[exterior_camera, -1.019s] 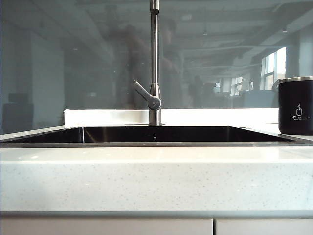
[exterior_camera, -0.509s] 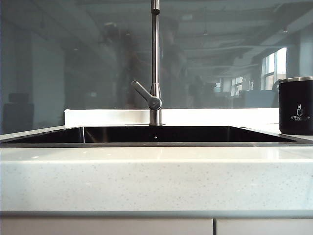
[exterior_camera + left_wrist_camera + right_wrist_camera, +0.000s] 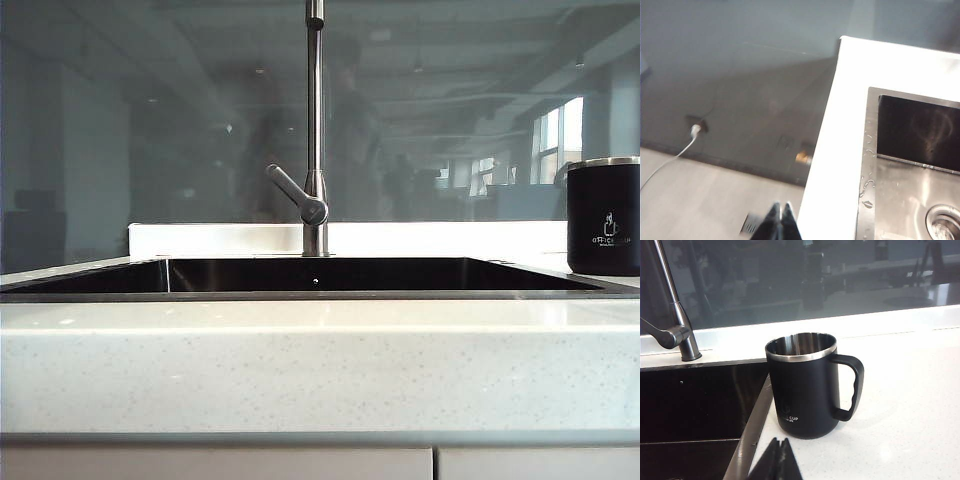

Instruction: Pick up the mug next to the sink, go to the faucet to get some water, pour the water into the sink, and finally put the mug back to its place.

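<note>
The black mug (image 3: 604, 215) with a silver rim stands upright on the counter just right of the sink (image 3: 320, 295). The steel faucet (image 3: 316, 120) rises behind the basin's middle, its lever angled to the left. No arm shows in the exterior view. In the right wrist view my right gripper (image 3: 780, 441) is shut and empty, a short way in front of the mug (image 3: 802, 390), whose handle points away from the sink (image 3: 757, 420); the faucet (image 3: 675, 315) stands beyond. My left gripper (image 3: 781, 206) is shut and empty, over the floor beside the counter's end, with the sink (image 3: 867, 165) off to one side.
Pale speckled countertop (image 3: 320, 370) runs along the front and around the basin. A dark glass wall (image 3: 150, 120) stands behind the faucet. The left wrist view shows the drain (image 3: 945, 225), the floor with a white cable (image 3: 670, 160) and a floor vent (image 3: 750, 222).
Mug, faucet and sink keep their places; the whole exterior picture has slid a touch to the left. Dim reflections in the glass have shifted. No arm enters that view.
</note>
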